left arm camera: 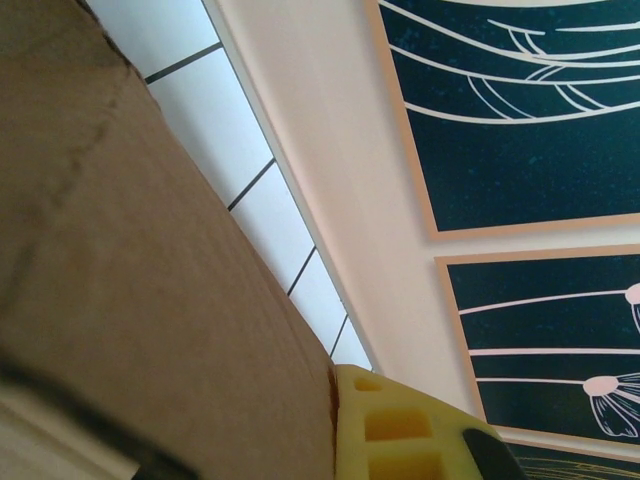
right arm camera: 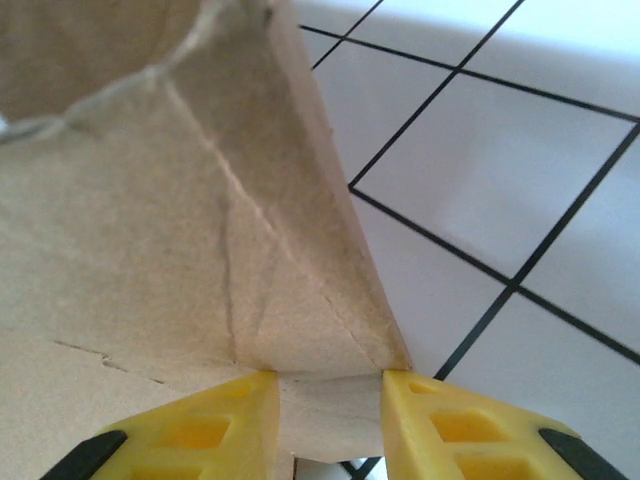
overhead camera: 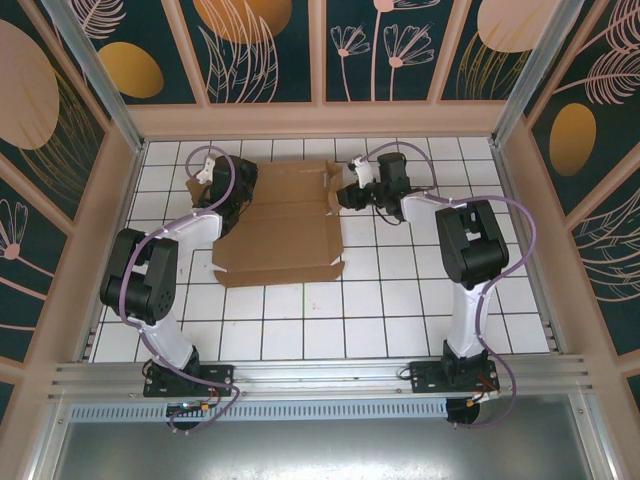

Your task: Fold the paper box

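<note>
Early folding: the paper box lies mostly flat at upper centre of the desk. The left pincer is clamped on its upper-left edge. The right pincer stands partly open astride a raised right-hand flap, its grip unclear. The next move likely calls for tipping that flap inward along its crease.

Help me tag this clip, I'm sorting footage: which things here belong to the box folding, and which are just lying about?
Part of the job:
paper box
left gripper, at the box's left edge
right gripper, fingers either side of a flap

Just surroundings:
tiled table
wall panels with flower patterns
metal rail at the near edge
</note>
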Robot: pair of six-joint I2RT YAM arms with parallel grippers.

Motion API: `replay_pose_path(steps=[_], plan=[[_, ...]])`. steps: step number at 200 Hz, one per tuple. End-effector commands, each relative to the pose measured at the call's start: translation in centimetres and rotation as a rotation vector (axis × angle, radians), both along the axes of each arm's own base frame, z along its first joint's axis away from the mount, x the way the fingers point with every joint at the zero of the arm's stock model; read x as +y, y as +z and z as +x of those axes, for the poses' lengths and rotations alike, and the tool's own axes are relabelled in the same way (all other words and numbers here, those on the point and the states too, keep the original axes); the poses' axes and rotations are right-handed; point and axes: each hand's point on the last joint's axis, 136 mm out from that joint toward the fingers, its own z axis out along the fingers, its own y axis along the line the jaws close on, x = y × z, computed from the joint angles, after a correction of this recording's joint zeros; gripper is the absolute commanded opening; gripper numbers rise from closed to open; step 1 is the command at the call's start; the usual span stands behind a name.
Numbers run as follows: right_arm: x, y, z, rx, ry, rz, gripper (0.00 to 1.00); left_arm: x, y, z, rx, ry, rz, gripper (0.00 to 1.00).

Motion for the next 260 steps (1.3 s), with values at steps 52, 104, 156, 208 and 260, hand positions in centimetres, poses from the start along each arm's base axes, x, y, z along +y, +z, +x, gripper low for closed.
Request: replay_pose_path(steps=[52, 104, 156, 208, 260], plan=[[3.3, 3.8, 0.8, -0.078, 0.059, 0.088, 0.32, -3.5, -2.9, -1.4, 0.105, -0.17, 0.028, 0.0], [3.6, 3.7, 2.0, -0.046, 0.027, 0.092, 0.3, -3.9, -3.7, -0.4, 0.146, -0.181, 0.045, 0.0], [3.5, 1.8, 3.9, 0.091, -0.037, 0.05, 0.29, -4.0, -5.1, 0.4, 0.28, -0.172, 0.027, 0.0], [4.1, 1.8, 4.6, 0.189, -0.03, 0.071, 0.3, -4.2, -6.6, 2.0, 0.371, -0.184, 0.035, 0.0], [4.5, 0.7, 3.5, 0.175, -0.009, 0.027, 0.31, -4.6, -6.5, 2.0, 0.37, -0.209, 0.006, 0.0]])
